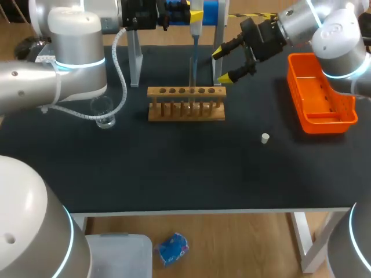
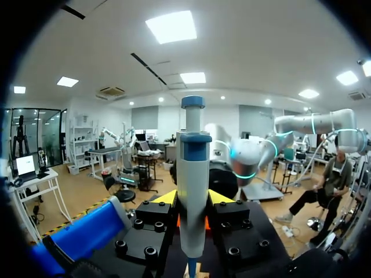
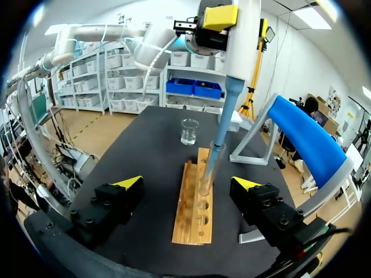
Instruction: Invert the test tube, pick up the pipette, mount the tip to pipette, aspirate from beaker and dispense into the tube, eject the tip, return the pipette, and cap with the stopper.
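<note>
Jaws: left clenched on the pipette, right spread wide and empty.

The left gripper point(image 2: 191, 200) grasps the pipette point(image 2: 192, 174) upright over the rack point(image 1: 185, 103), its tip dipping into the test tube point(image 3: 208, 168) standing there. To dispense well, I would keep the tip centred in the tube's mouth and press slowly. The right gripper point(image 1: 223, 65) hangs just to the right of the rack, touching nothing. The stopper point(image 1: 265, 138) lies on the rack's right-arm side.

Black table top point(image 1: 174, 179) w/ white legs point(image 1: 304, 243), wood floor point(image 1: 232, 243) below, ceiling light panels point(image 2: 171, 26) lit.
</note>
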Robot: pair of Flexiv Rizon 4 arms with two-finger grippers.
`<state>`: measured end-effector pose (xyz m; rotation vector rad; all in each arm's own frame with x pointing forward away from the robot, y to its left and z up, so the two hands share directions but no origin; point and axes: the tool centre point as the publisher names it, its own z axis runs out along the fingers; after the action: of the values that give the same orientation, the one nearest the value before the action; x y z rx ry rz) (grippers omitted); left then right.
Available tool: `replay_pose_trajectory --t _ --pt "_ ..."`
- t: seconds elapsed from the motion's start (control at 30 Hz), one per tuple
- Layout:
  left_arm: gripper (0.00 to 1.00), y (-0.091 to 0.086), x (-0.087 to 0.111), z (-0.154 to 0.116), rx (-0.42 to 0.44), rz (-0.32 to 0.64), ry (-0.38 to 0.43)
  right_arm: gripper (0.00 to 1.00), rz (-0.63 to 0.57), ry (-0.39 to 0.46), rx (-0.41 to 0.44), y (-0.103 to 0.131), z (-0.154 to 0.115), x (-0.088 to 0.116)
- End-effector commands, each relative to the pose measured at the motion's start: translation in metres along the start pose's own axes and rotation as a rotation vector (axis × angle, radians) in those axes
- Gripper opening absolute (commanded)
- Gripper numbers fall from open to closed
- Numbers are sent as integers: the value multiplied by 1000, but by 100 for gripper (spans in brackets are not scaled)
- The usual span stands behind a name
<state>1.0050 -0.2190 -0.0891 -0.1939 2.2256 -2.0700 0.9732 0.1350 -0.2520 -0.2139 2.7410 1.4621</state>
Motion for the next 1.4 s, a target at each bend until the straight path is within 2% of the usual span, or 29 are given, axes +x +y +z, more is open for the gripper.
replay_pose_trajectory --t 0.03,0.57,1.03,1.4 --pt "0 -12 4 -3 -19 14 -2 100 0 1 1 0 0 0" --pt "0 -35 9 -4 -14 48 -4 100 0 1 1 0 0 0" --pt "0 -71 24 -3 -33 71 -10 100 0 1 1 0 0 0" --pt "0 -92 39 -3 -28 95 -21 100 0 1 1 0 0 0"
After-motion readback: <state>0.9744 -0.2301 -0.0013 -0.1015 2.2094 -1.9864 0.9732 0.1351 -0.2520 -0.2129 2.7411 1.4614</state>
